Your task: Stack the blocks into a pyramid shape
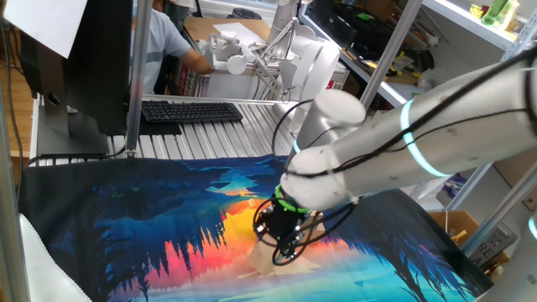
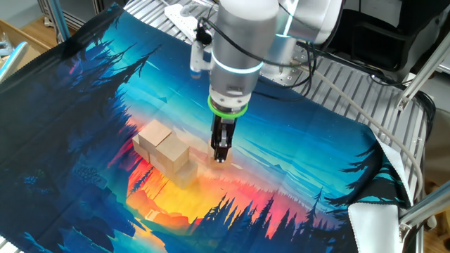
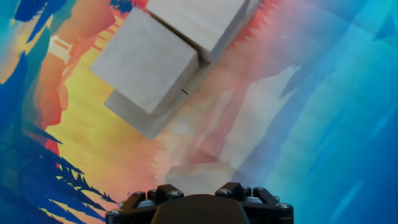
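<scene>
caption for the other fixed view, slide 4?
Gripper low over the forest-print cloth right beside a partly stacked cluster of wooden blocks.

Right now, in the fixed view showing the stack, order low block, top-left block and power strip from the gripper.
1. low block, just left of the gripper.
2. top-left block, stack's far end.
3. power strip, table's back edge.

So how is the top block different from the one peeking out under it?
The top block rests up on the stack; the bottom block lies on the printed cloth. The top block shows its whole upper face; the bottom block is mostly covered. Both are plain tan wooden cubes.
</scene>
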Controlling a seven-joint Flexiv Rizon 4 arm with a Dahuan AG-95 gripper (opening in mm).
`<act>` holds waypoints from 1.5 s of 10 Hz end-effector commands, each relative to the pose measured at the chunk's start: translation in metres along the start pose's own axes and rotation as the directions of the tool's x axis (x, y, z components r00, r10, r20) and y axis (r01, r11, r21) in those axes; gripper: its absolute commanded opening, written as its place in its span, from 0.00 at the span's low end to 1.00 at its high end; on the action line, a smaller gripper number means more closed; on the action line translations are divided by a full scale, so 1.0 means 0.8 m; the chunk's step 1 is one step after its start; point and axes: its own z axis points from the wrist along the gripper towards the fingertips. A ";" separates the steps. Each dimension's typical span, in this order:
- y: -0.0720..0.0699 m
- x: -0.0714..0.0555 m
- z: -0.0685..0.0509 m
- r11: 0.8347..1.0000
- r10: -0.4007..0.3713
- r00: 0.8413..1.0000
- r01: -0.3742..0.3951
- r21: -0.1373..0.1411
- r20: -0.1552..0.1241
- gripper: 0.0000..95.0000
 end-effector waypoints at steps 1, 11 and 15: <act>0.003 -0.001 -0.008 1.000 0.022 1.000 -0.022 -0.004 0.012 0.00; 0.052 -0.039 -0.125 0.993 0.099 0.995 -0.098 0.071 -0.018 0.00; 0.049 -0.056 -0.148 0.983 0.167 0.986 -0.166 0.075 -0.006 0.00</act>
